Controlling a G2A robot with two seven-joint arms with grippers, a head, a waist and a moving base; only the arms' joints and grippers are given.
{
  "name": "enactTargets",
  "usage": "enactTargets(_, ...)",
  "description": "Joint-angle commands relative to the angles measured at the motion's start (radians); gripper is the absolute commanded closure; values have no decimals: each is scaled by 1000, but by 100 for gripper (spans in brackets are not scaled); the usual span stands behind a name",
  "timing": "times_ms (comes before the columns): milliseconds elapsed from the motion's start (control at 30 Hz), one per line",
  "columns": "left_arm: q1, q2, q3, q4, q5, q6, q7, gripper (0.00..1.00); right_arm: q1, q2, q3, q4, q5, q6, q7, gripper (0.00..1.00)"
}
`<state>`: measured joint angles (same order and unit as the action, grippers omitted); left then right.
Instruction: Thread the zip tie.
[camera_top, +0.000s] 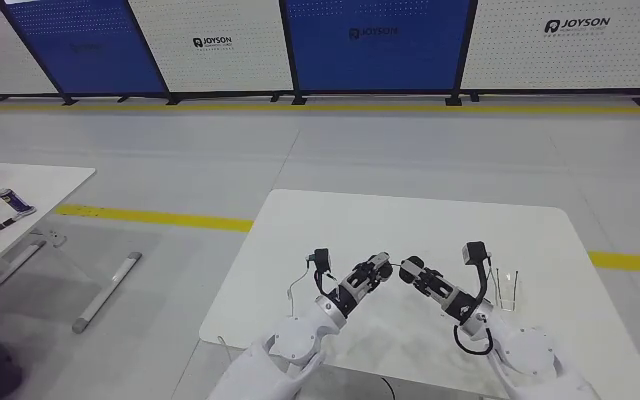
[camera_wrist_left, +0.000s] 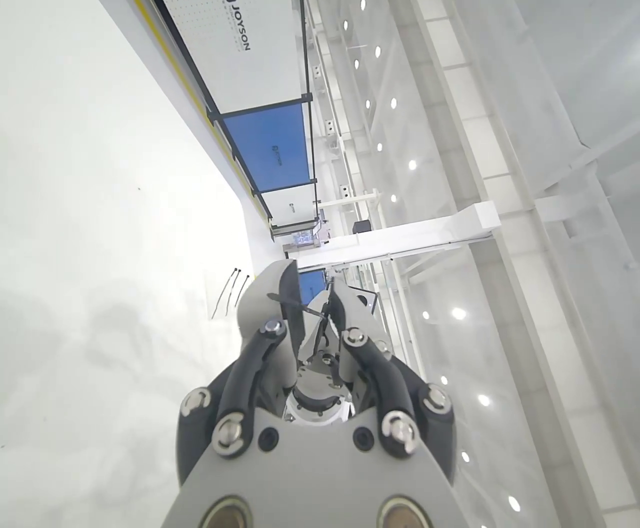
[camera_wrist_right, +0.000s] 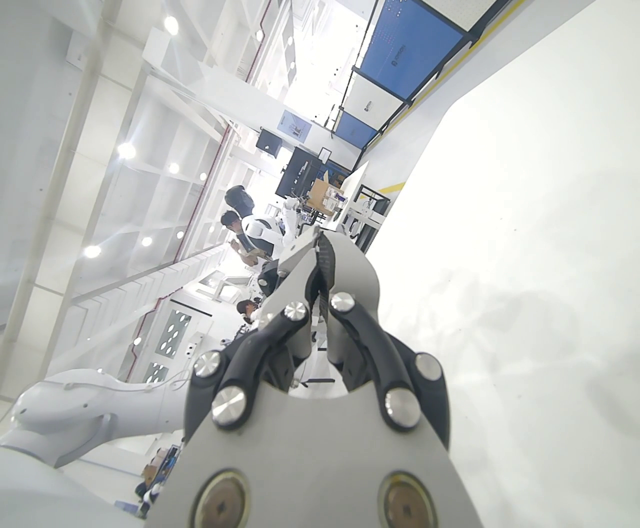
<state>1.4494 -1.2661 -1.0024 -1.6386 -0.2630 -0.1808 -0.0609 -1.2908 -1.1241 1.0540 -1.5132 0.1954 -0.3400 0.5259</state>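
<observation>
Black zip tie (camera_wrist_left: 300, 306) lies crosswise in the gap of the slightly open left pincer (camera_wrist_left: 310, 274), raised above the bench (camera_top: 300, 230), while the right pincer (camera_wrist_right: 320, 235), pressed shut with its hold unclear, faces it tip to tip.

The table (camera_top: 300, 225) is plain white; the zip ties (camera_top: 505, 283) on it are black. The left gripper (camera_wrist_left: 310, 295) and right gripper (camera_wrist_right: 317, 250) are grey with black links and silver pins. The wall panels (camera_top: 380, 45) alternate blue and dotted white, and the floor stripe (camera_top: 150, 216) is yellow
</observation>
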Motion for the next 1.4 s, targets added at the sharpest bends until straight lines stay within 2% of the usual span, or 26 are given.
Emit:
enactTargets(0,2,0,0,-2,6,1,-5,64,0,0,0,0,0,0,0,100)
enactTargets(33,2,0,0,-3,8,1,-8,65,0,0,0,0,0,0,0,100)
enactTargets(167,5,0,0,-4,20,1,-10,79,0,0,0,0,0,0,0,100)
enactTargets(233,6,0,0,-3,23,0,-9,71,0,0,0,0,0,0,0,100)
enactTargets(333,8,0,3,-1,35,-5,-7,75,0,0,0,0,0,0,0,100)
enactTargets(367,9,0,4,-1,39,-7,-8,78,0,0,0,0,0,0,0,100)
enactTargets(400,10,0,4,0,43,-10,-8,87,0,0,0,0,0,0,0,100)
enactTargets(433,12,0,4,0,44,-11,-9,92,0,0,0,0,0,0,0,100)
enactTargets(533,14,0,2,0,48,-13,-10,100,0,0,0,0,0,0,0,100)
enactTargets(833,17,0,-2,-1,58,-18,-12,100,0,0,0,0,0,0,0,100)
enactTargets(1033,19,-2,5,1,101,-28,8,100,-4,-1,-1,-4,-3,5,-7,100)
enactTargets(1067,20,-2,5,1,103,-28,9,100,-6,-1,-1,-10,-6,12,-6,94)
enactTargets(1100,20,-2,6,1,104,-28,9,100,-7,-1,0,-12,-7,16,-3,53)
enactTargets(1133,20,-2,6,1,105,-28,8,100,-9,-1,1,-14,-8,19,-2,0)
enactTargets(1367,26,-1,2,-7,110,-18,2,100,-16,0,19,-22,-8,41,23,0)
